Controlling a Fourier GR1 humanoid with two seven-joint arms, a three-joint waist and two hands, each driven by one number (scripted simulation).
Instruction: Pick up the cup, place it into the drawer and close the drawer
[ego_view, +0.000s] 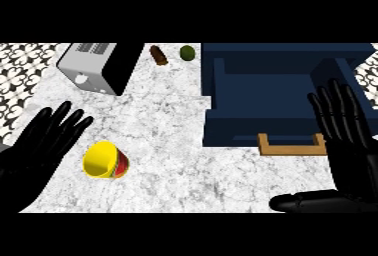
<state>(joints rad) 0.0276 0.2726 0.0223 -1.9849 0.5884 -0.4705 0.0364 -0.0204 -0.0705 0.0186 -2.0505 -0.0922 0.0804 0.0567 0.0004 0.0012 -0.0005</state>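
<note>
A cup (105, 160), yellow inside with a red outside, stands upright on the marble counter (170, 150) at the lower left. My left hand (40, 145) is just left of it, fingers straight and spread, not touching it. The dark blue drawer (266, 95) stands pulled out at the upper right, with a wooden handle (291, 145) on its front. My right hand (347, 130) is at the drawer's right side, fingers straight and pointing up, thumb stretched out low to the left. It holds nothing.
A silver and black toaster (96, 67) stands at the back left. A brown bottle (158, 55) and a green fruit (187, 52) lie at the counter's back edge. Patterned tiles show at the far left and far right.
</note>
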